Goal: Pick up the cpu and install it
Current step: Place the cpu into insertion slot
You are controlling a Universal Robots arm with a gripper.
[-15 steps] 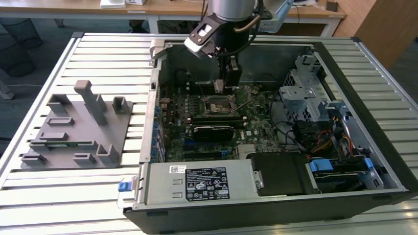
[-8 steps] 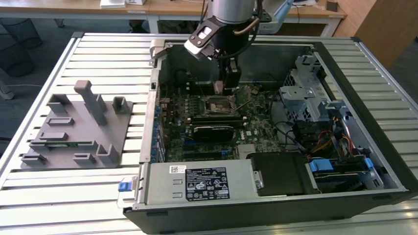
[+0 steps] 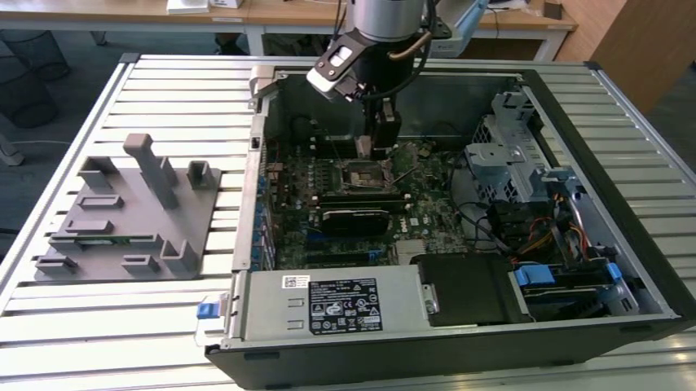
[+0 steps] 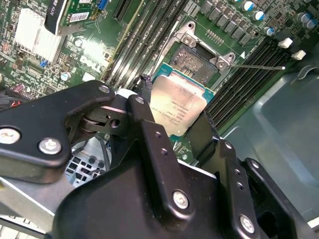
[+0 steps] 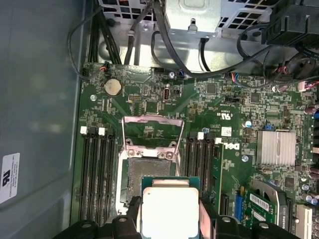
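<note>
The hand pinches the cpu by its edges, close to the open socket.

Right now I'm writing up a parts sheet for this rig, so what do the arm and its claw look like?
The arm ends in a silver-grey cylindrical wrist with a dark cable looping beside it and a white-and-black camera block. The claw is matte black: flat angular links joined by bright silver screws, narrowing to two slim fingers.

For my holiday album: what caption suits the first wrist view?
Black gripper holds the flat square silver-topped cpu over the open metal-framed motherboard socket.
</note>
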